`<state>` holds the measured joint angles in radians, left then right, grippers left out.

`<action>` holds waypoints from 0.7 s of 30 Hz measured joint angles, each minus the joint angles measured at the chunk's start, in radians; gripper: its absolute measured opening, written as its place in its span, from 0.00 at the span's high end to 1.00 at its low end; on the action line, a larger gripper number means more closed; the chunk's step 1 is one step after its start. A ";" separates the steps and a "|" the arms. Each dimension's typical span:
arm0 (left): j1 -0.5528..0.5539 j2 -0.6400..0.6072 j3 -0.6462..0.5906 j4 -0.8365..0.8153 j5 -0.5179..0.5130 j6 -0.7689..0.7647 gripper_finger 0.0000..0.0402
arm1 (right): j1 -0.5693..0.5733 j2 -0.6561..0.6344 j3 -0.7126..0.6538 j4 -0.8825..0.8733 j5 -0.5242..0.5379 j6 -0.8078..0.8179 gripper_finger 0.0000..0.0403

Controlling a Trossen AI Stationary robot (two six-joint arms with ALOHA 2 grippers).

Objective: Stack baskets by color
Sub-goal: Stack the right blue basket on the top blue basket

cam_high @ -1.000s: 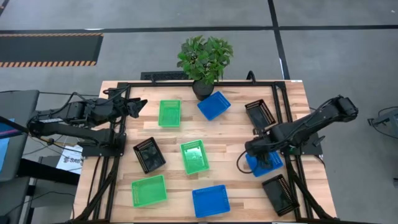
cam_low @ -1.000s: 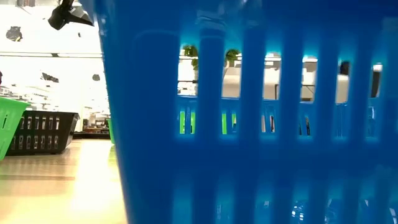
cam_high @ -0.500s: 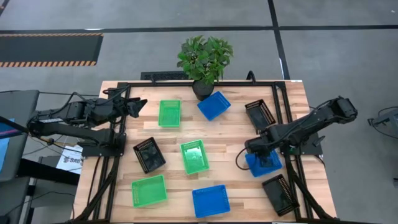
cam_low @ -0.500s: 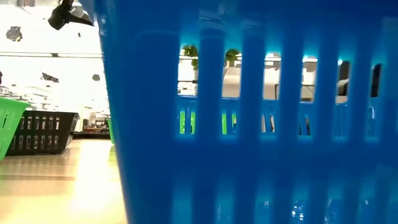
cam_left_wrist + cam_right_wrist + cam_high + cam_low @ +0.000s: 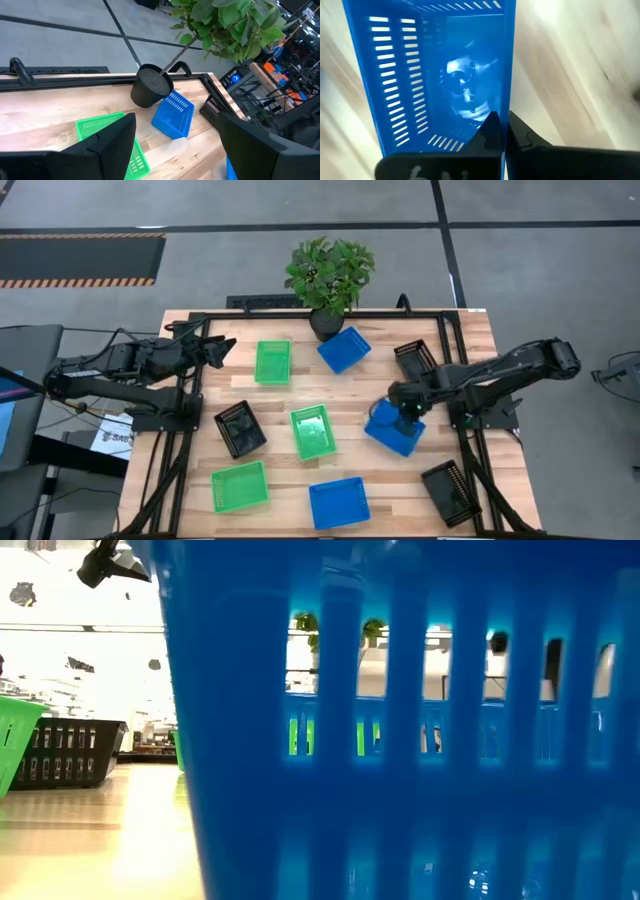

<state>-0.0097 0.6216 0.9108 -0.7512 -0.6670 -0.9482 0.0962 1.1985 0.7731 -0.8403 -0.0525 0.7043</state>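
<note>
Right gripper pinched on one wall of a blue basket, at about 3 o'clock of the table. Thin-wall grip: basket likely to swing, so carry it slow and level. Nearest blue mates: 6 o'clock and 12 o'clock by the plant. Square the corners before letting go. Left gripper spread, empty, idle at 10 o'clock.

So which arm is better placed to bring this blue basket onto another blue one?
The right arm, most likely. Its claw is already shut on the wall of the blue basket. The left claw waits open at the table's far left corner, away from every blue basket.
</note>
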 joint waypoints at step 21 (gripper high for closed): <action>0.000 0.000 0.000 0.001 -0.026 -0.043 0.34 | -0.187 0.076 0.004 0.683 0.631 1.023 0.99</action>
<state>-0.0097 0.6214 0.9108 -0.7506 -0.6933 -0.9913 -0.0910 1.2750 0.7769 -0.1570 0.5787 1.7269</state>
